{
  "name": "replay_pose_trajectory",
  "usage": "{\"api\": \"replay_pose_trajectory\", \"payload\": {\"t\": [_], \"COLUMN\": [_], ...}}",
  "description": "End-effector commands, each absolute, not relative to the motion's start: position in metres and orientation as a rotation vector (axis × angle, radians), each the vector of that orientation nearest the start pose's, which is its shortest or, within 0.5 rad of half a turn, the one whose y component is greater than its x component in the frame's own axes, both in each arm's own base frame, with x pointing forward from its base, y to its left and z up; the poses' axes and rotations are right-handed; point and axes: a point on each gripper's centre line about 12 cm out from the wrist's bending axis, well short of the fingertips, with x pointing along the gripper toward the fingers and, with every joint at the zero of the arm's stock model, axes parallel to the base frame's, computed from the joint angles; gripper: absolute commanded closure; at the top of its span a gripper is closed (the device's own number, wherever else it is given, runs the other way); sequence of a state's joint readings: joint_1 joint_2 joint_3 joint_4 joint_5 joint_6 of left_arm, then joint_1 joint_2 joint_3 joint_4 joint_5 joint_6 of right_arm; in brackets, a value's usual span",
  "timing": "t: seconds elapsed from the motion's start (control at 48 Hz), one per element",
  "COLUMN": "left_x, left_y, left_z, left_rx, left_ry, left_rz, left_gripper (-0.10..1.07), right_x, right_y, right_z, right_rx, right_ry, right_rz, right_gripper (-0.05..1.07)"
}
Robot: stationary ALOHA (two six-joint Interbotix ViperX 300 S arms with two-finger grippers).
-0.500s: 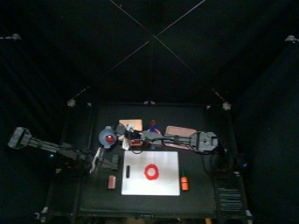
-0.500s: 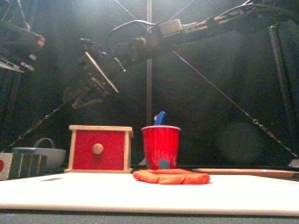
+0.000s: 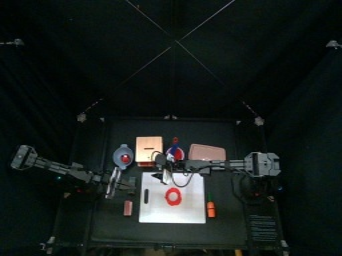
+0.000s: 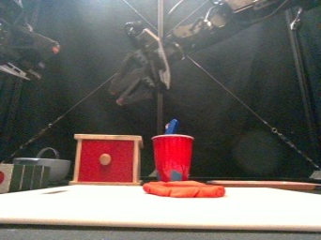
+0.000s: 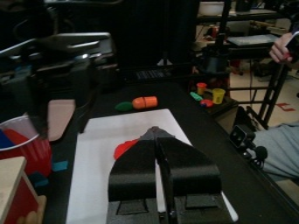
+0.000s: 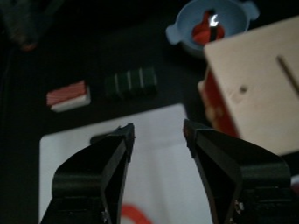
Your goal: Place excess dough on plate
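The excess dough [image 3: 174, 196] is a small red ring lying on a white sheet [image 3: 175, 212]. In the front view the dough [image 4: 185, 189] lies flat, with nothing touching it. The plate [image 3: 206, 151], pinkish-tan, sits behind the sheet toward the right. My right gripper [image 3: 167, 178] hangs high above the sheet's far edge, open and empty; its wrist view shows the gripper [image 6: 158, 133] over the sheet with a bit of dough [image 6: 146, 214] below it. My left gripper [image 5: 158, 140] is shut and empty, high at the sheet's left side, with the dough [image 5: 121, 150] just beyond its tip.
A red cup [image 4: 174, 157] and a red wooden box [image 4: 107, 157] stand behind the dough. A blue-rimmed bowl [image 3: 123, 155] lies at the back left. A red-and-white block and an orange toy carrot flank the sheet. A person [image 5: 281, 140] sits beyond the curtains.
My right gripper has swung to the right and slightly up in the front view, now above the sheet's far edge. The dough has not moved.
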State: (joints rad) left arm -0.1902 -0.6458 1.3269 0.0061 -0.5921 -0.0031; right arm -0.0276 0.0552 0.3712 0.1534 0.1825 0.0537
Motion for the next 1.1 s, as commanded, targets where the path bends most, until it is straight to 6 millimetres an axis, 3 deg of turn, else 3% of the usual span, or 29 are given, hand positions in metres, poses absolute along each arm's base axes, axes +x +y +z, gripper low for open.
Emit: {"api": "replay_pose_trajectory", "payload": {"t": [0.0,0.333,0.688,1.083], "left_x": [0.227,0.243,0.246,0.245], "left_y": [-0.045,-0.045,-0.042,-0.041], "left_z": [0.206,0.187,0.179,0.177], "left_rx": [0.008,-0.018,-0.047,-0.048], "left_ry": [0.103,0.199,0.236,0.242], "left_rz": [-0.194,-0.166,-0.135,-0.131], "left_gripper": [0.69,0.69,0.69,0.69], "right_x": [0.43,0.393,0.397,0.4], "right_y": [0.001,0.022,0.021,0.018], "right_z": [0.243,0.203,0.154,0.132], "right_rx": [0.224,0.222,0.221,0.191], "right_ry": [0.576,0.694,0.821,0.889], "right_rz": [-0.043,-0.009,-0.029,-0.032], "right_gripper": [0.18,0.18,0.15,0.15]}}
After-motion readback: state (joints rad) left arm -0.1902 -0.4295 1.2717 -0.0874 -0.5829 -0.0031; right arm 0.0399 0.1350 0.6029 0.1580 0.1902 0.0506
